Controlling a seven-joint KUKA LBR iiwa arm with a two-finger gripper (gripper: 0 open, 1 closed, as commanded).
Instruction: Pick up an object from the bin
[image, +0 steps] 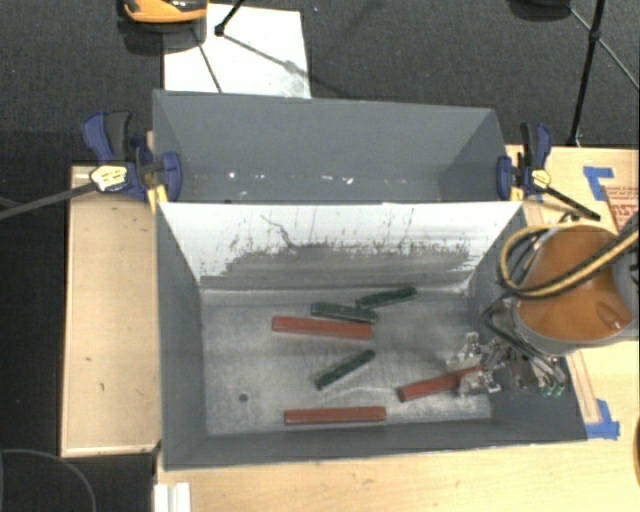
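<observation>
Setting: a pale wooden desk (350, 485) carries a grey metal bin (240, 390) with a scuffed, scratched floor and tall walls sloping outward.

Item 1, nearest, lower centre of the frame: front red-brown bar (335, 414). It is long and flat, lies level along the foot of the front wall, and touches nothing else.

Item 2, lower right: right red-brown bar (428, 388), tilted, with its right end higher in the frame. That end meets the gripper (478, 372), which sits low by the bin's right wall. Whether the gripper is wide or narrow cannot be told among the metal parts there, nor whether the bar is clamped in it.

Item 3, right edge of the frame: the arm's orange cover (575, 295), rounded and ringed by looped cables, above the right wall.

Item 4, centre: lone green stick (345, 368), dark and slim, slanting up to the right. It lies between the front bar and the one behind it and touches neither.

Item 5, left of centre: middle red-brown bar (320, 326), nearly level.

Item 6, farthest: paired green sticks. The nearer one (345, 312) lies against the upper edge of the middle bar's right end. The farther one (388, 296) lies just beyond it to the right, and whether the two touch is unclear.
</observation>
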